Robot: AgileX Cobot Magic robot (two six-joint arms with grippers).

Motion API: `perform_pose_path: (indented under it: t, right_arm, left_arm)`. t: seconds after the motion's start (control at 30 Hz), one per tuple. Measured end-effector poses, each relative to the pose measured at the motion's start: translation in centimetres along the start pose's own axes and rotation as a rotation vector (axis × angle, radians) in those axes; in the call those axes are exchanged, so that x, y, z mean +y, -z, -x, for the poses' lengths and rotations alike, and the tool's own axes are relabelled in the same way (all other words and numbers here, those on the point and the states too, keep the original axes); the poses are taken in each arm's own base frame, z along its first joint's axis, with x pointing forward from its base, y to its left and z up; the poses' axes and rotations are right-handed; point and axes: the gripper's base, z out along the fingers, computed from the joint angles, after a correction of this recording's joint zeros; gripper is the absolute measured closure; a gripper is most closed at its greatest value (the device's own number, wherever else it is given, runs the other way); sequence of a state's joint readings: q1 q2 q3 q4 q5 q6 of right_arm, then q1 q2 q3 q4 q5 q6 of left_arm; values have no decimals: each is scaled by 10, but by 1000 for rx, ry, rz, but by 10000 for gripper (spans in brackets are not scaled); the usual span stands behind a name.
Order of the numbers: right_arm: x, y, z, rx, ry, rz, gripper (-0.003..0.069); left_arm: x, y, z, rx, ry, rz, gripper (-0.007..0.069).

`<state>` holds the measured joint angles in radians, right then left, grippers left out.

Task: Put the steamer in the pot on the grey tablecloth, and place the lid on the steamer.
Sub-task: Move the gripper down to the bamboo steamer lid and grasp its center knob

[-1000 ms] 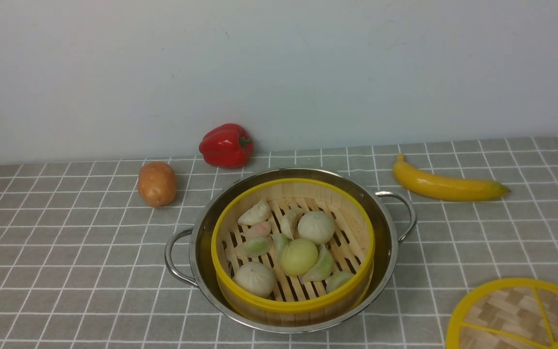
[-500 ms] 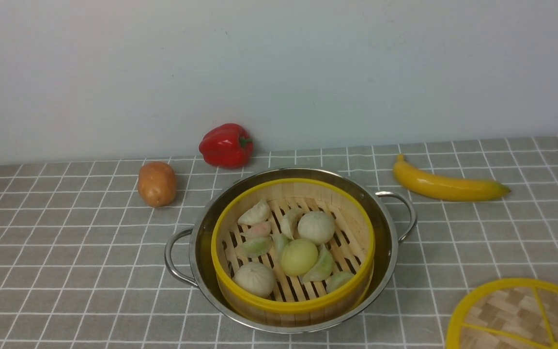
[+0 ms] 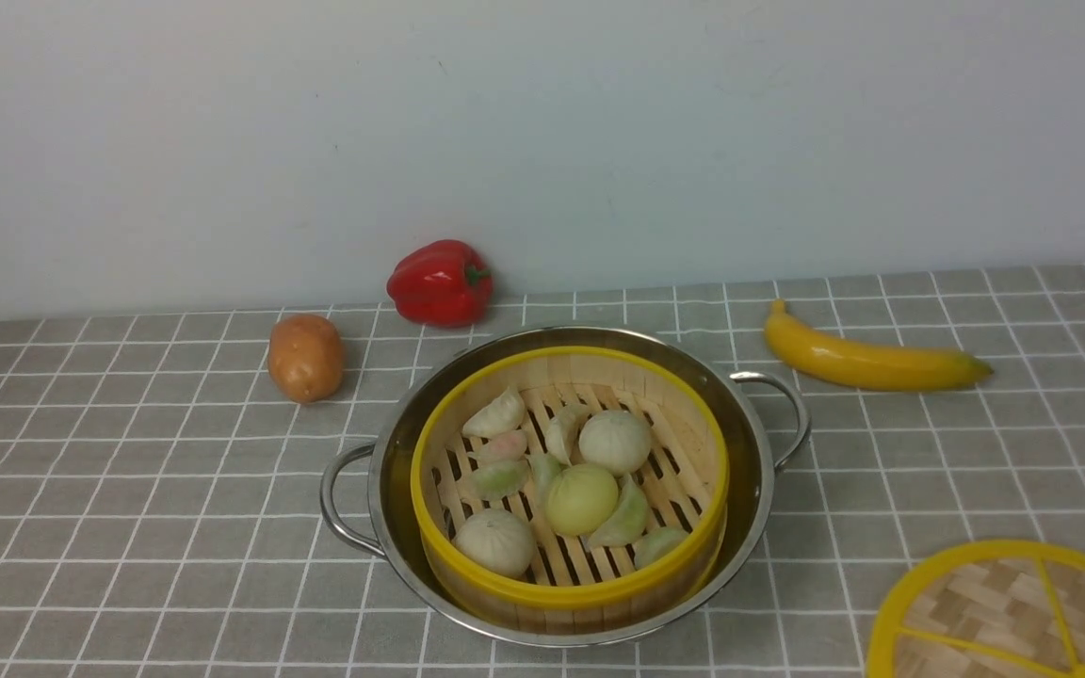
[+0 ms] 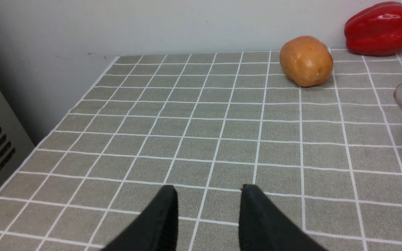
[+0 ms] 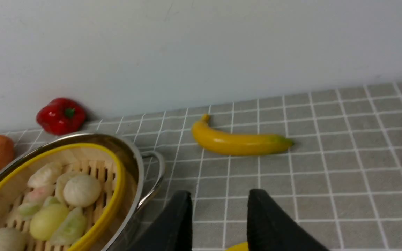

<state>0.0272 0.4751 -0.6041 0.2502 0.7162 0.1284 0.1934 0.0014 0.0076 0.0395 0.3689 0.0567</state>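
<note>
The round bamboo steamer with the yellow rim [image 3: 569, 589] sits inside the wide, shiny stainless-steel pot [image 3: 394, 471], and the pot stands on the grey tablecloth with its grid of thin white lines [image 3: 128, 490]. Pale toy dumplings and buns [image 3: 580, 497] lie on the steamer's slatted floor, open to view.

The flat woven bamboo lid with the thick yellow rim [image 3: 995, 612] lies on the cloth at the near right, apart from the pot and partly cut off by the frame.

At the back, the glossy red bell pepper [image 3: 439, 282] is by the wall, the brown potato [image 3: 305, 358] is left of the pot and the yellow banana [image 3: 867, 363] is to its right.

The left gripper [image 4: 209, 188] hangs over bare cloth, its black fingers parted and holding nothing. The right gripper [image 5: 219, 192] is also spread and empty, held high and short of the pot's looped handle.
</note>
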Motion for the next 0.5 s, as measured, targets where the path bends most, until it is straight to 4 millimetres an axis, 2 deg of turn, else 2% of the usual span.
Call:
perform_pose_path:
  t: [0.1,0.37,0.47,0.5]
  right_arm:
    - [-1,-17,-5,140,-1,-15,414]
    - [-18,-27,-28,497,231,-141,414]
    - [-23,-35,-33,609,266,-167,414]
    - [-25,-44,-36,674,267,-166,414]
  left_arm:
    - [0,0,0,0,0,0,382]
    - [0,0,0,0,0,0,382]
    - [0,0,0,0,0,0,382]
    - [0,0,0,0,0,0,382]
